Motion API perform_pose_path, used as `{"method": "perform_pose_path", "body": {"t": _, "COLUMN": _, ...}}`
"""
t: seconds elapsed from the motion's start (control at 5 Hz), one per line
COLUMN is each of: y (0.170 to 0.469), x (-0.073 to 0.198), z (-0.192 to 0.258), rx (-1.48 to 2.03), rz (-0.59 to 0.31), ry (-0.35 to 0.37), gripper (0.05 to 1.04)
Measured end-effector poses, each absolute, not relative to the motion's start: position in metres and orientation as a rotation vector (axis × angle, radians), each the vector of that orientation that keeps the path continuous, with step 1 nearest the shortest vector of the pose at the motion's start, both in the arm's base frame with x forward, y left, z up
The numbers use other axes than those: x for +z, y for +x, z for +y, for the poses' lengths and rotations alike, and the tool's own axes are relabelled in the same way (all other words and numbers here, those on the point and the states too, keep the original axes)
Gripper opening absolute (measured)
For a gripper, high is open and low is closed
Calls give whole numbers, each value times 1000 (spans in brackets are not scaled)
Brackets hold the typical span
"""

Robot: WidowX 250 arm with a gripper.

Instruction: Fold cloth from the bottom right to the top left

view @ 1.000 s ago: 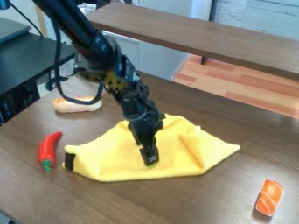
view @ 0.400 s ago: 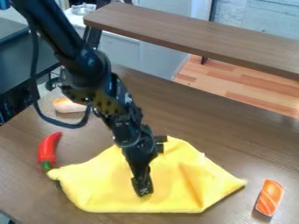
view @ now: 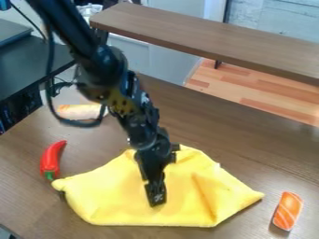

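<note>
One yellow cloth [view: 109, 203], creased and unevenly spread on the brown table [view: 37, 210], its lower edge set toward six o'clock; a black gripper [view: 156, 198] is held over its middle, and whether it is open or closed cannot be told. Around the cloth are placed: one red pepper [view: 52, 156], near ten o'clock; one bread roll [view: 76, 111], eleven o'clock, partly crossed by a cable [view: 48, 84]; one orange sushi piece [view: 288, 210], between three and four.

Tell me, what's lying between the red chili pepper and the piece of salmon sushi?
The yellow cloth lies between the red chili pepper and the salmon sushi, with the gripper down over it, as the camera view shows.
</note>
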State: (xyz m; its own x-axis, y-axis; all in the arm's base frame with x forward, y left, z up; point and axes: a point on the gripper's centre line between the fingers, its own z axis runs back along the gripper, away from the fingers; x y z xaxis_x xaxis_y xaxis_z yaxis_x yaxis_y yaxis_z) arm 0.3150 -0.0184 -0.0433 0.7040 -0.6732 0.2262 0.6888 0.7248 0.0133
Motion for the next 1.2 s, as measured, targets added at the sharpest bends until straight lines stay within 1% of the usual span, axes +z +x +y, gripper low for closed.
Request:
{"method": "perform_pose_path", "body": {"t": 0.4, "y": 381, "x": -43, "z": 7, "rx": -635, "rz": -241, "ry": -51, "gripper": 1001}}
{"method": "perform_pose_path", "body": {"t": 0.8, "y": 420, "x": -40, "z": 30, "rx": -536, "rz": -243, "ry": -49, "gripper": 1001}}
{"method": "perform_pose_path", "body": {"t": 1.0, "y": 426, "x": -39, "z": 36, "rx": -508, "rz": -244, "ry": -61, "gripper": 1001}}
{"method": "perform_pose_path", "body": {"t": 1.2, "y": 411, "x": -44, "z": 32, "rx": -527, "rz": -230, "ry": -73, "gripper": 999}}
